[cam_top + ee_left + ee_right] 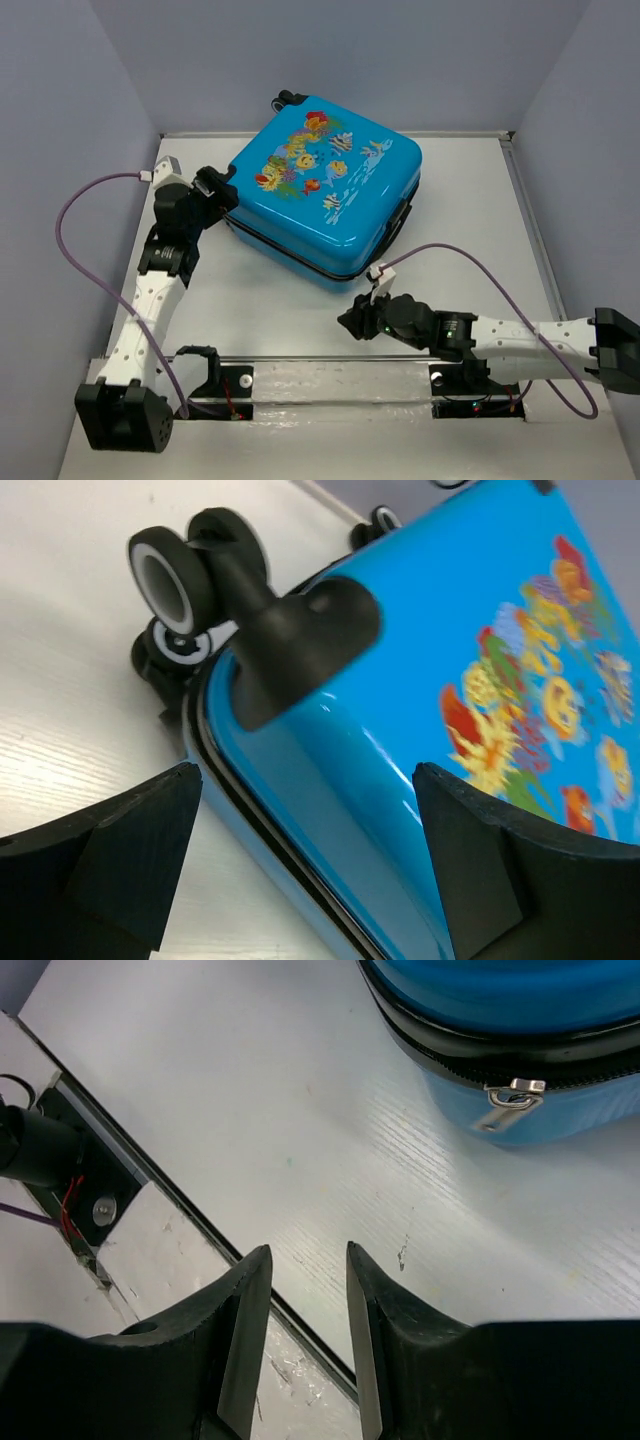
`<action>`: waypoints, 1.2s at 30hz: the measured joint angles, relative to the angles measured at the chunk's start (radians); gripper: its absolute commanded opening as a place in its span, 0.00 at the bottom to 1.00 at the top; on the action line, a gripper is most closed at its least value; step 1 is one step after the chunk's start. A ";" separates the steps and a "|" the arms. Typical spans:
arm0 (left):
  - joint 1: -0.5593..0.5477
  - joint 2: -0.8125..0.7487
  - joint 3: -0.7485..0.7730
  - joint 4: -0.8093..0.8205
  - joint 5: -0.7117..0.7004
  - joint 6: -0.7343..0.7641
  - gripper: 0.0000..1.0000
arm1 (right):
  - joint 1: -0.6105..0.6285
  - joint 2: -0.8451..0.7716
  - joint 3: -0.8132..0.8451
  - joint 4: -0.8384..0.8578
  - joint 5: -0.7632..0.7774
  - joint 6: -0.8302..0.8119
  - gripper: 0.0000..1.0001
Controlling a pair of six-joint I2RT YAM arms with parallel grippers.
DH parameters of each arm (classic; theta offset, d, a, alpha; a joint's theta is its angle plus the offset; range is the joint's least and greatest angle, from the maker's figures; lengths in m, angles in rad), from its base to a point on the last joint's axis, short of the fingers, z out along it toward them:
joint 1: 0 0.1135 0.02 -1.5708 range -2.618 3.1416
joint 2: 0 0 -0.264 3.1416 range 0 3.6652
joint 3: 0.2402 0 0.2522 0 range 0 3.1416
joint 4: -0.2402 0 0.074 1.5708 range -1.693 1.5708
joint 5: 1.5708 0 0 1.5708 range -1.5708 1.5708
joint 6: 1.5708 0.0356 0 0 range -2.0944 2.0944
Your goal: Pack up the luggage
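Note:
The luggage (320, 195) lies shut on the table with its fish-print face up, a bright blue hard shell at the back centre. My left gripper (222, 190) is at its left corner, by the black-and-white wheels (170, 580). In the left wrist view the left gripper (307, 775) is open wide, its fingers either side of the luggage (400, 710) edge without touching it. My right gripper (350, 320) hovers over bare table in front of the case. Its jaws (308, 1250) stand partly open with nothing between them. The luggage (520, 1000) seam and a silver zipper pull (505, 1103) lie ahead.
A metal rail (330, 378) with both arm bases runs along the near edge. Grey walls close in the table at the left, back and right. Purple cables (75, 200) loop from both wrists.

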 measured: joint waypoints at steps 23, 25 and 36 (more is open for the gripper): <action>0.239 0.574 0.198 0.253 0.227 -0.164 0.99 | -0.006 -0.101 -0.074 -0.041 -0.070 -0.005 0.43; 0.239 0.595 0.198 0.259 0.236 -0.180 0.98 | -0.006 -0.101 -0.074 -0.041 -0.074 -0.002 0.42; 0.245 0.616 0.198 0.337 0.260 -0.263 0.67 | -0.007 -0.080 -0.063 -0.084 -0.018 0.035 0.65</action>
